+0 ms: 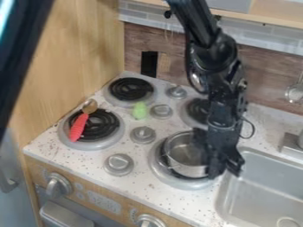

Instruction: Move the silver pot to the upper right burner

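looks like a toy kitchen from where i stand; the stove top has coil burners and a metal pot; a sink sits right of the stove top, control knobs on the front below it, wall tiles behind it.

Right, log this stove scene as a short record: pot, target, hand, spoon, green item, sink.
pot: silver pot, on the lower right burner
target: upper right burner, partly behind the arm
hand: black hand, at the pot's right side
spoon: red-handled spoon, across the lower left burner
green item: light green object, between knobs and burners
sink: right of the stove
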You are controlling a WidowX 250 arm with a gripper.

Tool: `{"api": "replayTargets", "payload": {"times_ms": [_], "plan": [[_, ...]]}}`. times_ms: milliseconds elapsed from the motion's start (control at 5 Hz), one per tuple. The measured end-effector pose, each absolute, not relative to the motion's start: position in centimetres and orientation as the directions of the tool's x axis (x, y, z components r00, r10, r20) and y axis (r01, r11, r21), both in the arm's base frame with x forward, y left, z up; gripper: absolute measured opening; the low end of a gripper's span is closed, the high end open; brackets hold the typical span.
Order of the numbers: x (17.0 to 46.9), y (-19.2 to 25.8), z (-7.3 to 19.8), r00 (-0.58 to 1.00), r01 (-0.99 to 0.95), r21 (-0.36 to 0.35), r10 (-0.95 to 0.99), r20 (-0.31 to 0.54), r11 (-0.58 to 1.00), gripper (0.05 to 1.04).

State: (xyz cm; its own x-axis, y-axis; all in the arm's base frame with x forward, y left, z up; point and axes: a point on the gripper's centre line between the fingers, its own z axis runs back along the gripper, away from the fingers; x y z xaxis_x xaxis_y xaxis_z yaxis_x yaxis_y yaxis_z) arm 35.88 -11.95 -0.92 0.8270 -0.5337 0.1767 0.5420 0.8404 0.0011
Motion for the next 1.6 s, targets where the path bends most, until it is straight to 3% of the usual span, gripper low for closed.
{"api": "replayTargets", "payload": {"times_ms": [400,800,1000,1600], "plan": [[38.7,-12.4,2.5,0.723,0.612,0.110,-0.610,0.323,0.783,0.055],[44.8,-12.8,-0.9,0.671,0.643,0.219,-0.678,0.299,0.734,0.055],[47.1,-13.5,-1.7,0.642,0.652,0.243,-0.694,0.326,0.718,0.055],[53.0,-12.9,-1.8,0.635,0.629,0.294,-0.694,0.341,0.720,0.055]]}}
